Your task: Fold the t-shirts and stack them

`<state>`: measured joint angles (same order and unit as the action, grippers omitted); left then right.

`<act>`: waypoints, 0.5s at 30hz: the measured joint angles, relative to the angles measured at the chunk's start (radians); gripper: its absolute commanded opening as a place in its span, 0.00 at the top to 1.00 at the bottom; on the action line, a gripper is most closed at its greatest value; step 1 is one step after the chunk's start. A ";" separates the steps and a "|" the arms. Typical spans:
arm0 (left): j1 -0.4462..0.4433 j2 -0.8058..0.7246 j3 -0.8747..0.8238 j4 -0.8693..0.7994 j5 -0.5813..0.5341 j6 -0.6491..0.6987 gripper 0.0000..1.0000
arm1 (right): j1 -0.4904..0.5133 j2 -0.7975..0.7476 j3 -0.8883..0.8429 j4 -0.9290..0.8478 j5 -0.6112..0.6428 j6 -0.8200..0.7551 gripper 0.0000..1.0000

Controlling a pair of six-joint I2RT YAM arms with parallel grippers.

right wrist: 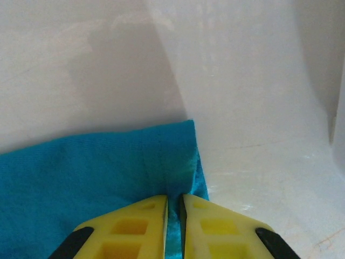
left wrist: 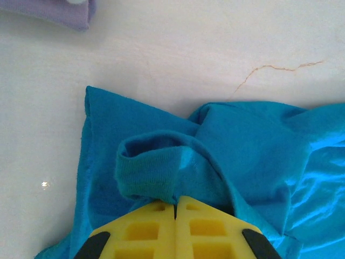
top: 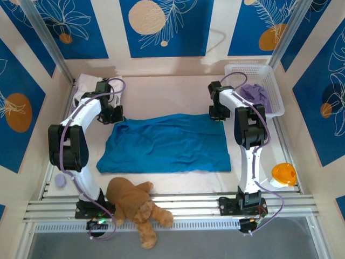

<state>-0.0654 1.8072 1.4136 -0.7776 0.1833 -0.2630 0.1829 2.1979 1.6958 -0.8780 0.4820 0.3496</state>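
Observation:
A large teal-blue t-shirt [top: 167, 143] lies spread across the middle of the table. My left gripper [top: 113, 116] sits at its far left corner. In the left wrist view that gripper [left wrist: 175, 204] is shut on a bunched ribbed edge of the teal shirt [left wrist: 156, 167]. My right gripper [top: 217, 114] is at the shirt's far right corner. Seen from the right wrist, the gripper [right wrist: 173, 200] has a strip of the teal shirt [right wrist: 97, 167] pinched between its nearly closed jaws. Lavender shirts [top: 253, 94] lie in the white basket [top: 269, 75]. A white shirt with black blotches [top: 83, 86] is at the far left.
A brown teddy bear [top: 135, 204] lies at the near edge between the arm bases. An orange and white object [top: 284, 174] sits at the right. A small lavender thing [top: 60, 179] lies at the near left. Folded lavender cloth [left wrist: 59, 12] lies beyond the left gripper.

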 measured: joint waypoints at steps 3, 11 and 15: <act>0.000 0.000 0.000 0.000 0.000 0.000 1.00 | -0.001 0.001 0.000 0.000 -0.002 0.000 0.86; 0.000 0.000 0.000 -0.001 0.000 0.000 1.00 | -0.009 0.000 0.003 -0.001 -0.019 0.011 1.00; 0.000 0.000 0.000 -0.006 0.000 0.000 1.00 | -0.011 -0.001 0.004 -0.001 -0.022 0.011 1.00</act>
<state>-0.0654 1.8072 1.4136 -0.7841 0.1833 -0.2630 0.1719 2.1967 1.6997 -0.8791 0.4599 0.3611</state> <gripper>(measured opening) 0.050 0.063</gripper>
